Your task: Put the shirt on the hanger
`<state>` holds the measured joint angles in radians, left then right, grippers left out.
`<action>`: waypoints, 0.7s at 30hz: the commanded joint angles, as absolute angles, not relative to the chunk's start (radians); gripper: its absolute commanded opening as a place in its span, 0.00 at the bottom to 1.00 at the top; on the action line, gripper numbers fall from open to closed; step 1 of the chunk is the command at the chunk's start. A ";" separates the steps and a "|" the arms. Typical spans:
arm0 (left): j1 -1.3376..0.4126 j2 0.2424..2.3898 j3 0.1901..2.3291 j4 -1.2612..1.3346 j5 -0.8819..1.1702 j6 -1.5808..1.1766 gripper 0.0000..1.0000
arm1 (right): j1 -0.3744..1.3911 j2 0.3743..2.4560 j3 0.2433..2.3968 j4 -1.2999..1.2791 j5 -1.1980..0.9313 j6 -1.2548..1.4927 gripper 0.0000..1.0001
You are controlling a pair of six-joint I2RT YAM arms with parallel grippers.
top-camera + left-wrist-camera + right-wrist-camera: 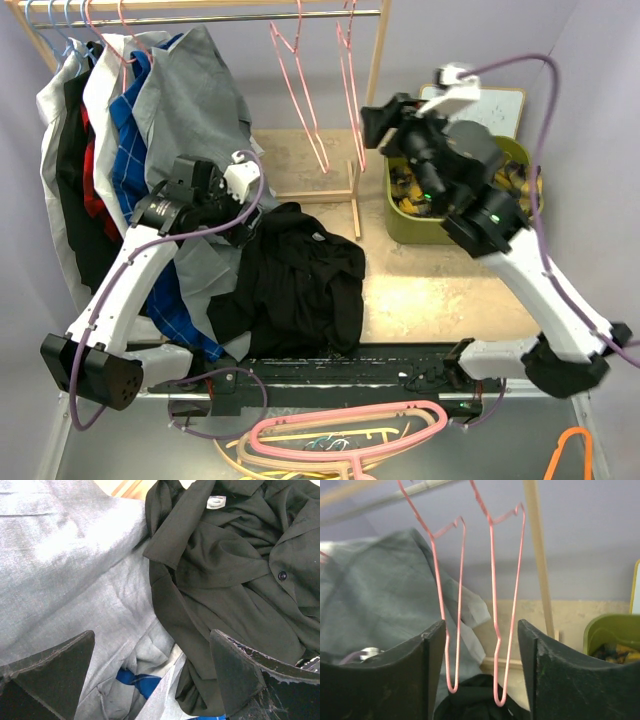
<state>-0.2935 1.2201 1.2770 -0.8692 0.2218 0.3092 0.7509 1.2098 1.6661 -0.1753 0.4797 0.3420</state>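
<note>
The black shirt (300, 280) lies crumpled on the table; in the left wrist view (225, 575) its collar and label show. My left gripper (243, 222) is open and empty, just above where the shirt's left edge meets the grey shirt (65, 580); its midpoint (152, 680) is over both cloths. Two thin pink hangers (323, 168) (360, 160) hang from the rack rod. My right gripper (372, 125) is open and empty, facing them from the right. In the right wrist view the gripper (482, 680) frames both hangers (452, 690) (499, 703), which hang beyond the fingers, untouched.
Grey, blue and red clothes hang on the wooden rack (375, 60) at the left. A green bin (400, 225) of yellow-black cloth stands at the right. A thicker pink hanger (350, 415) and an orange one (572, 445) lie below the near edge.
</note>
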 commanded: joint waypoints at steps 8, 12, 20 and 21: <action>-0.274 1.190 1.273 -0.845 0.239 0.325 0.99 | 0.697 1.431 1.844 -0.207 0.452 0.296 0.62; -0.274 1.194 1.286 -0.860 0.257 0.324 0.99 | 0.670 1.457 1.831 -0.206 0.394 0.323 0.62; -0.274 1.202 1.308 -0.869 0.254 0.324 0.99 | 0.664 1.506 1.816 -0.233 0.354 0.344 0.59; -0.273 1.204 1.309 -0.871 0.246 0.323 0.99 | 0.664 1.512 1.816 -0.236 0.356 0.343 0.60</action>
